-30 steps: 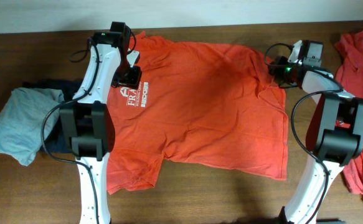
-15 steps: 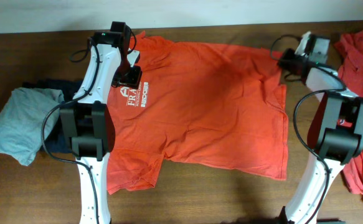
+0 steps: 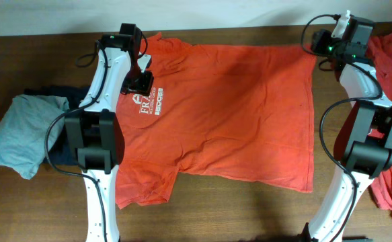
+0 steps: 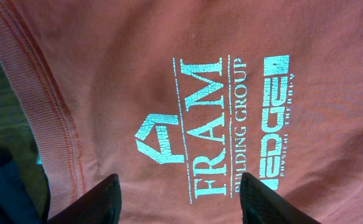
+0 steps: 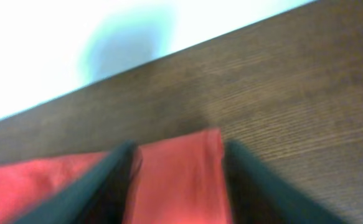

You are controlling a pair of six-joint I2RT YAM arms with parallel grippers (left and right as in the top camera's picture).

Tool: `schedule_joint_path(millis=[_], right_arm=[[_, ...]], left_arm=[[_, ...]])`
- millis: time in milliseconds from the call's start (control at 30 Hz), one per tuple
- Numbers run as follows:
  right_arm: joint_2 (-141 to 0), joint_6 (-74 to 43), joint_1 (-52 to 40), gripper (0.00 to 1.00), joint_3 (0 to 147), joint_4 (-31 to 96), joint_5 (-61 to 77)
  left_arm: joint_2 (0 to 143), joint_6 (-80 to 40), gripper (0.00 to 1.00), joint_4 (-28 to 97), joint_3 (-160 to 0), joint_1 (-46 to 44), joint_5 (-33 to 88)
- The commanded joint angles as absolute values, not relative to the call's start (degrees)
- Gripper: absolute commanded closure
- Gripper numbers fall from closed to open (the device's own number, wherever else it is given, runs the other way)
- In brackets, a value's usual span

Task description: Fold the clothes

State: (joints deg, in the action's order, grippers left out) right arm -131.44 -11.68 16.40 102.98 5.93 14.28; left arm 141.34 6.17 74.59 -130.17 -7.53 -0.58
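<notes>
— Between the fingers [image 4: 91, 202] of the left gripper [image 4: 180, 180], what is showing?

— Orange-red cloth. Just ahead of the tips, the white "FRAM BUILDING GROUP" logo [image 4: 200, 130] of the orange-red T-shirt [image 3: 229, 114] is lying face up. Both fingers are standing apart and gripping nothing. Outside one finger the ribbed collar [image 4: 50, 124] is running past, with a dark navy garment [image 4: 0, 186] showing beyond it.

— How are the fingers of the right gripper [image 5: 180, 152] standing?

— They are standing apart as well. A shirt corner [image 5: 178, 168] is lying flat between them and reaching slightly beyond the tips onto the wooden table [image 5: 281, 93]. This view is blurring, so whether the cloth is touching either finger cannot be told.

— Where is the T-shirt lying as a whole?

— It is lying spread out, chest up, on the table. Its chest is sitting under the left fingers, and its far corner is stretching out to the right fingers. A light-grey garment [image 3: 17, 131] is lying well outside the left fingers. A second orange-red garment [image 3: 390, 54] is lying just outside the right fingers.
</notes>
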Motion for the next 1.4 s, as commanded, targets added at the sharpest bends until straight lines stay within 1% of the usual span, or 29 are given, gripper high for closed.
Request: schedule_joint_path(millis=[0,33,67,133,200,300,400,500,667,800,967,1133,1267,1367], right_arm=[[-131.5,-10.8,17.2,0.23,103.9,7.6,12.6],[-131.4,-10.8,17.5,0.16,103.9,8.8,12.6],[-131.2,-10.9,17.8,0.14,103.9,10.0,12.7],[-130.3,-11.0,18.7,0.14,103.9,13.6,13.5],[-128.9,-10.9,19.3,0.17,103.9,17.5,13.7],[-125.3,-10.9,20.2,0.21,103.9,23.1,15.2],[-119.2,-10.3,20.8,0.21,103.9,29.2,21.1],[-112.7,-9.0,20.8,0.21,103.9,34.1,24.7],[-99.7,-7.8,20.7,0.21,103.9,42.4,24.9],[-89.8,-7.7,20.7,0.2,103.9,50.5,24.8],[-81.6,-7.7,20.7,0.2,103.8,62.9,24.6],[-78.4,-7.7,20.6,0.2,103.8,73.8,22.9],[-78.4,-6.3,20.6,0.22,102.3,80.4,22.9],[-78.4,-6.2,20.6,0.25,97.4,81.3,22.2]], left_arm=[[142.1,5.8,0.39,74.7,-130.0,-7.7,0.0],[142.1,5.8,0.39,74.7,-130.0,-7.7,-0.2],[142.1,5.9,0.39,74.7,-130.0,-7.7,-0.6],[142.1,5.8,0.39,74.7,-130.1,-7.7,-2.2],[142.0,5.8,0.39,75.5,-130.8,-7.7,-3.5],[141.7,5.8,0.45,77.9,-133.8,-7.7,-6.0],[140.4,5.6,0.48,81.5,-140.2,-7.7,-6.0],[138.2,5.5,0.49,85.1,-147.2,-7.7,-6.0],[132.0,5.0,0.48,91.9,-159.5,-7.7,-6.1],[125.6,1.9,0.48,96.7,-164.6,-7.7,-10.1],[117.7,-1.7,0.47,96.7,-164.5,-7.7,-11.0],[108.8,-1.8,0.47,96.7,-162.5,-7.7,-11.1],[100.3,-2.3,0.47,96.7,-152.4,-7.7,-13.3],[94.9,-5.8,0.47,96.7,-141.2,-7.7,-16.0]])
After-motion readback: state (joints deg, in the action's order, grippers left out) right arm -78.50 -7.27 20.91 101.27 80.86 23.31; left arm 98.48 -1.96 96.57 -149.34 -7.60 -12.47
